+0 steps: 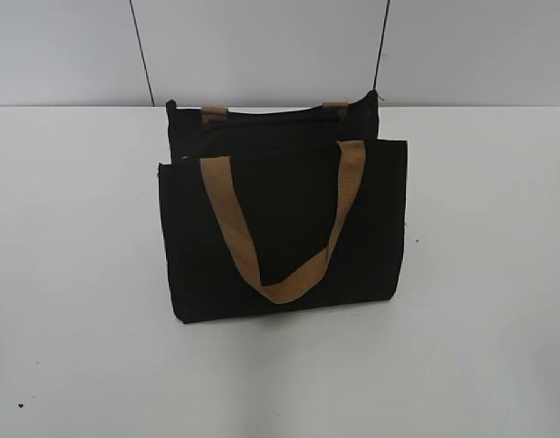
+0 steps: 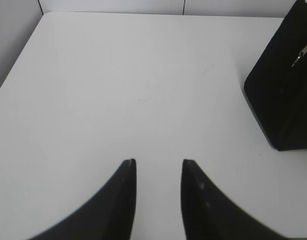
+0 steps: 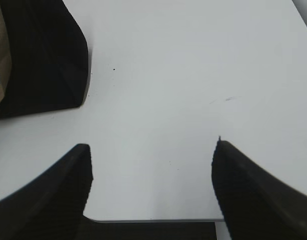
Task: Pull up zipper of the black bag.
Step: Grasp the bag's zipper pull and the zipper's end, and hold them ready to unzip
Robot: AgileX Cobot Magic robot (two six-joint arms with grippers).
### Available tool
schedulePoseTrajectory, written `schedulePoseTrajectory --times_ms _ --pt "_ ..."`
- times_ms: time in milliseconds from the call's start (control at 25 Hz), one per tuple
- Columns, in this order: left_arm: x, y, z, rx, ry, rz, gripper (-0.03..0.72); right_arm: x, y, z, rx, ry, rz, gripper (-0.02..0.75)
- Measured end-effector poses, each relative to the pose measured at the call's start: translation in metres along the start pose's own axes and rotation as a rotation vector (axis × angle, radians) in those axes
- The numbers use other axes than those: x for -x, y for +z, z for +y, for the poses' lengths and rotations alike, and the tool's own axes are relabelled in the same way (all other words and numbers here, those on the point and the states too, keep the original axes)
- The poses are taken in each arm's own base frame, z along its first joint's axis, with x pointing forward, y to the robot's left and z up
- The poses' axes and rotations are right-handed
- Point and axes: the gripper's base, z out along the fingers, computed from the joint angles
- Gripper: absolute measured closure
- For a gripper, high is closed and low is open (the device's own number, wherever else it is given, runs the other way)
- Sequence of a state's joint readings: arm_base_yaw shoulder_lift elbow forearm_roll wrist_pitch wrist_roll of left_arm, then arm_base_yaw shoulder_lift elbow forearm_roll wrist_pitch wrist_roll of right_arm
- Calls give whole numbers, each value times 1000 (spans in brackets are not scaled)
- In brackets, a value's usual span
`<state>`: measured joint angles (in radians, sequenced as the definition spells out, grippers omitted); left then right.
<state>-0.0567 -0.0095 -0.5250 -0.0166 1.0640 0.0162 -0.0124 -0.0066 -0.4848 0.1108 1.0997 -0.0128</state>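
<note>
Black bag [image 1: 285, 228] stood upright on worktop [image 1: 79, 274].
Left tool [image 2: 158, 162] narrowly parted, right tool [image 3: 152, 150] wide open, both empty, beside bag; zipper [image 2: 302, 54] on its end.

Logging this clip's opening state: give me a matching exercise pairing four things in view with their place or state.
Things:
1. black bag
2. front handle
3. zipper
4. right hand

Place or state:
A. silver pull seen on the bag's end in the left wrist view
B. open over bare table
C. stands upright mid-table
D. tan loop hanging down the front panel

Pairs: 1-C, 2-D, 3-A, 4-B
</note>
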Motion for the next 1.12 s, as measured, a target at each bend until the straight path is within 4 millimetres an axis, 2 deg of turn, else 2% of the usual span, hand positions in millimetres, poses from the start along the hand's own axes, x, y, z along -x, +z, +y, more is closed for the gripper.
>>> schedulePoseTrajectory --times_ms 1120 --pt "0 0 0 0 0 0 447 0 0 0 0 0 0 168"
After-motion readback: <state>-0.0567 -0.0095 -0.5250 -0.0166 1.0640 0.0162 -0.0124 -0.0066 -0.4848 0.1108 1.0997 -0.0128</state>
